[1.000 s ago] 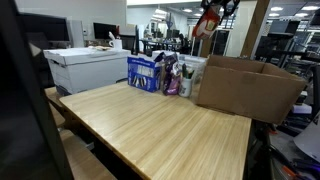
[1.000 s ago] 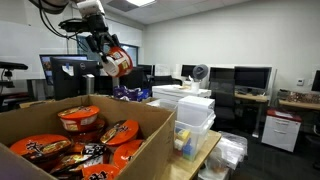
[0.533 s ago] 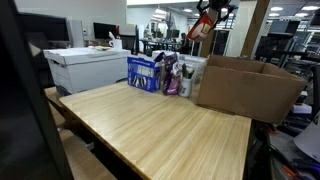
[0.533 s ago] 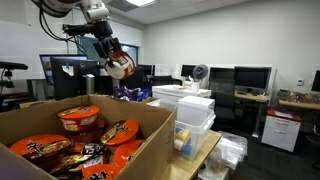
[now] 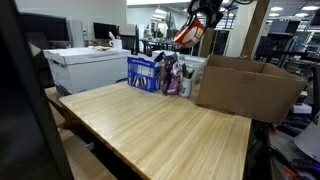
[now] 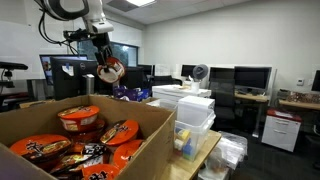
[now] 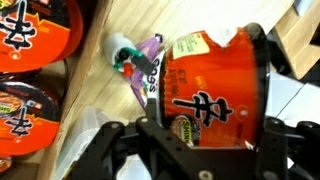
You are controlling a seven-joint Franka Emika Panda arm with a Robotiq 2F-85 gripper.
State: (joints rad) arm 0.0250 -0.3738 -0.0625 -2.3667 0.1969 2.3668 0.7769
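Gripper clamping round red-orange instant noodle bowl
Black fingers partly spread, pressing the bowl's sides in mid-air.

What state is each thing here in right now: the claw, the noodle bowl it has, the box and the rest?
Gripper: shut on the noodle bowl, up in the air.
Noodle bowl: held, lifted, tilted, lid on.
Cardboard box: open, holding more bowls.
Bowls in the box: lying loose, lids on.
Plastic bins: stacked, lids shut.
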